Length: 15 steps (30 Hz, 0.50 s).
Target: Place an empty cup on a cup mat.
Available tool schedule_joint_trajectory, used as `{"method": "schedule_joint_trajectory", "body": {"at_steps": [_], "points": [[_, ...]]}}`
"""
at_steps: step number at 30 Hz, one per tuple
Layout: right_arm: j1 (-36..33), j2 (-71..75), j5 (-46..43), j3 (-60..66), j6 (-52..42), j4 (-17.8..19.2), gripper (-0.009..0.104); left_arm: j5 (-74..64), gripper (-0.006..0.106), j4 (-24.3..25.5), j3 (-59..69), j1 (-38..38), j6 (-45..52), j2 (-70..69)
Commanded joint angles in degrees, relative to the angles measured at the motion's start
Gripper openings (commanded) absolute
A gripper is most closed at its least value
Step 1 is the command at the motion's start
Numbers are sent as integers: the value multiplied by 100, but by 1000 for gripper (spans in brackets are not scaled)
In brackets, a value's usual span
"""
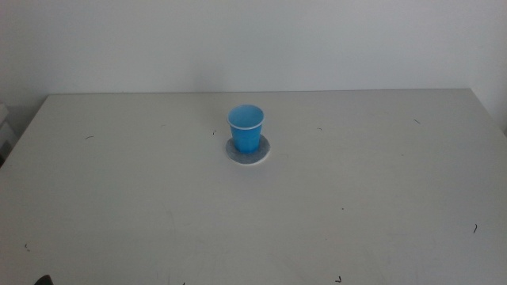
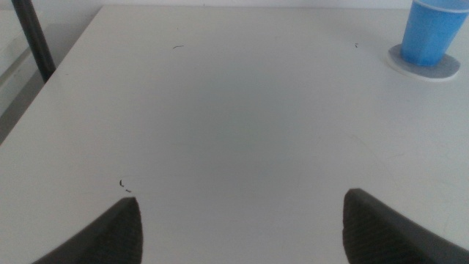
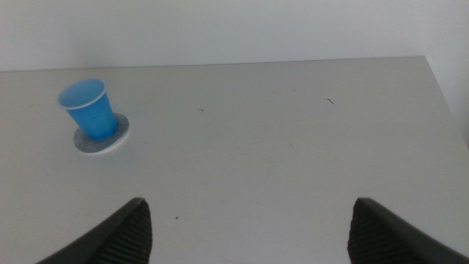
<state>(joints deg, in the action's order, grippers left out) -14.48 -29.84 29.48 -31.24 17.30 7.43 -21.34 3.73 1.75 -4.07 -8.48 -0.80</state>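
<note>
Tabletop (image 1: 119, 206), pale and scuffed, fills my middle view, bare but for the task's two things near its centre. Both arms are at the near edge, outside that view. The left hand (image 2: 242, 227) sits low over the surface with its jaws spread wide and gripping nothing; the right hand (image 3: 249, 231) likewise, released and empty, well apart from everything.

The cup mat (image 1: 249, 150) lies flat, a grey disc with a white edge. The cup (image 1: 246, 128) stands upright on it, mouth up, looking empty from the right wrist camera. It sits toward the far side of the mat rather than dead centre, with more mat showing on the near side.

I judge the placement done, so the risk now is my own doing. Any reach back toward the centre could clip the light plastic cup and tip it or nudge it off the disc. A sweeping retreat could do the same.
</note>
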Motion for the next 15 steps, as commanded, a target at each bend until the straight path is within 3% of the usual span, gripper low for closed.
{"method": "schedule_joint_trajectory", "body": {"at_steps": [1, 5, 15], "points": [[30, 504, -731, 354, -142, 196, 71, 384, 105, 2, -34, 6, -62, -21], [30, 1208, -1198, 1148, -139, 233, 71, 384, 105, 2, -34, 6, -62, -21], [30, 2649, -1143, 2150, -139, 314, 70, 384, 105, 2, -34, 6, -62, -21]]}}
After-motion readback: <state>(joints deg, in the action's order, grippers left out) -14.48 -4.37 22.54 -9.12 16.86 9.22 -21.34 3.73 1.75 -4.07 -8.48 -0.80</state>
